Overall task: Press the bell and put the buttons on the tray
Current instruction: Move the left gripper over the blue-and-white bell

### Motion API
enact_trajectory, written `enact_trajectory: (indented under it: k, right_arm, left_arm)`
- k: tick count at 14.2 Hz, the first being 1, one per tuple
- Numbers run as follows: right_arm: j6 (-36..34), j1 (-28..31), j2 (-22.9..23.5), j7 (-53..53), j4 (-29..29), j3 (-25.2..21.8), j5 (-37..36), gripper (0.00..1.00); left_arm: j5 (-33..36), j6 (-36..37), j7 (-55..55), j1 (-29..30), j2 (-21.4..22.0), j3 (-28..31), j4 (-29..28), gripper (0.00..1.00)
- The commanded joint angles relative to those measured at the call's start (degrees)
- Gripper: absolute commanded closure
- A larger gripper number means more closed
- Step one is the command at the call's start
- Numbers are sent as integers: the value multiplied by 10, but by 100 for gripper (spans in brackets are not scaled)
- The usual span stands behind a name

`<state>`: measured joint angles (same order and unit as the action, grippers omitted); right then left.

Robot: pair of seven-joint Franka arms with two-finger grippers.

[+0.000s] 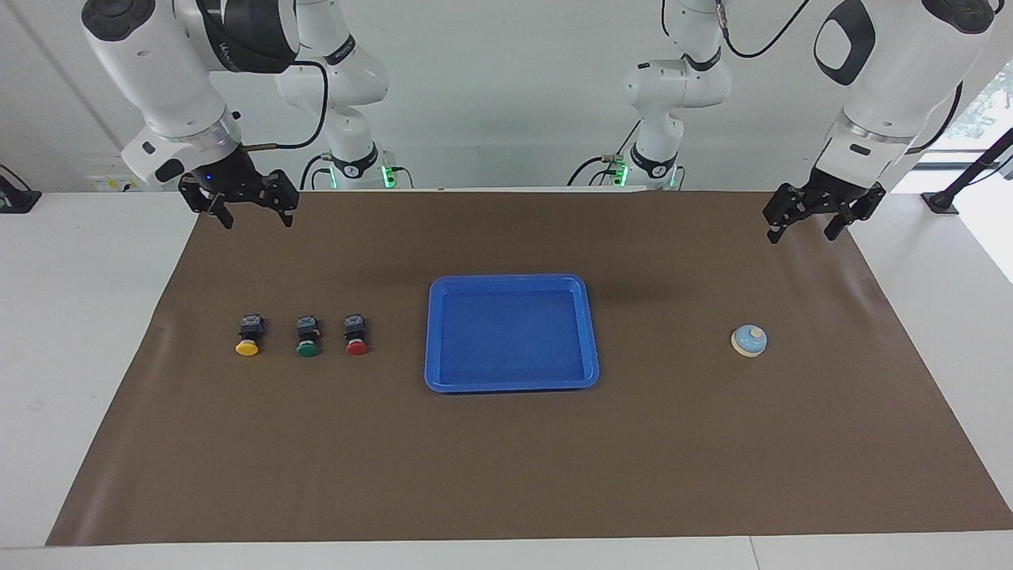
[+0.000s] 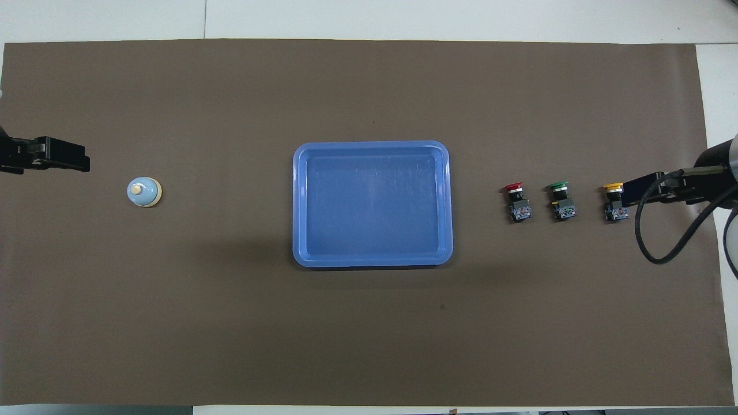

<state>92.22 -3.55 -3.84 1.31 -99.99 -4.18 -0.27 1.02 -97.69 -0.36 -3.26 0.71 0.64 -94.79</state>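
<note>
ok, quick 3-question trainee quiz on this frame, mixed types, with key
1. True or false: the tray already holds a button.
2. Which button lies closest to the tray? A yellow button B green button C red button
3. Fill in: the bell sits toward the ___ arm's end of the table.

Key: 1 false. 2 C. 3 left. Both the left gripper and right gripper hang open, holding nothing.

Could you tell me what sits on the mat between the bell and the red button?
Only the blue tray, empty, lies between the bell and the red button; otherwise bare brown mat. The overhead view shows this best.
</note>
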Motion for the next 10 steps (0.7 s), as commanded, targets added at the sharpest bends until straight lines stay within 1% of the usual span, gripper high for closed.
enact_trajectory:
  k: [1, 7, 8, 9, 10]
  right_arm:
    - [-9, 10, -3, 12, 1, 6, 4, 0]
    - [-8, 10, -3, 12, 1, 6, 4, 0]
    - [-8, 10, -3, 12, 1, 6, 4, 0]
    - [-8, 10, -3, 12, 1, 6, 4, 0]
    - [-8, 10, -3, 12, 1, 6, 4, 0]
  left_arm:
    - [3, -7, 6, 1, 3, 2, -5, 0]
    - [2, -17, -14, -1, 4, 1, -7, 0]
    - [1, -35, -18, 4, 4, 2, -14, 52]
    - [2, -46, -18, 16, 6, 2, -23, 87]
    - [2, -50, -18, 17, 6, 2, -34, 100]
